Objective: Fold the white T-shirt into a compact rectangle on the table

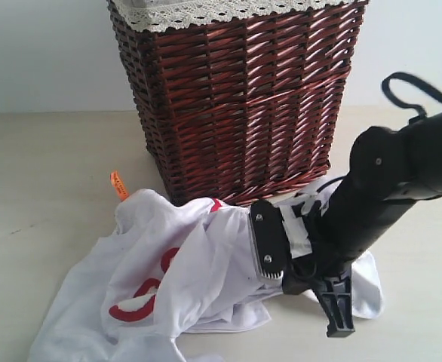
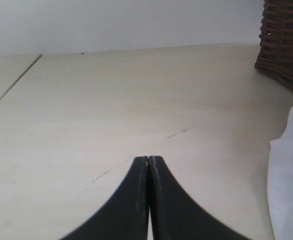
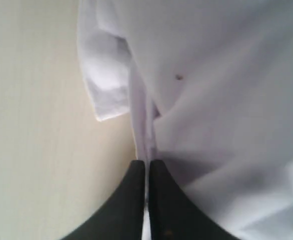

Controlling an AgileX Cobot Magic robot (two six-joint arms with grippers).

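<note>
The white T-shirt (image 1: 191,264) lies crumpled on the table (image 1: 47,173) in front of the basket, with red lettering (image 1: 142,302) showing and its orange neck tag (image 1: 119,185) sticking up at the left. My right arm (image 1: 387,181) reaches down onto the shirt's right side. In the right wrist view my right gripper (image 3: 147,162) is shut on a thin fold of the shirt (image 3: 211,75). My left gripper (image 2: 149,159) is shut and holds nothing, hovering over bare table (image 2: 111,100), with the shirt's edge (image 2: 286,180) off to one side.
A tall dark red-brown wicker basket (image 1: 236,98) with white lace trim (image 1: 206,11) stands just behind the shirt; its corner (image 2: 286,40) shows in the left wrist view. Bare table stretches to the left of the shirt.
</note>
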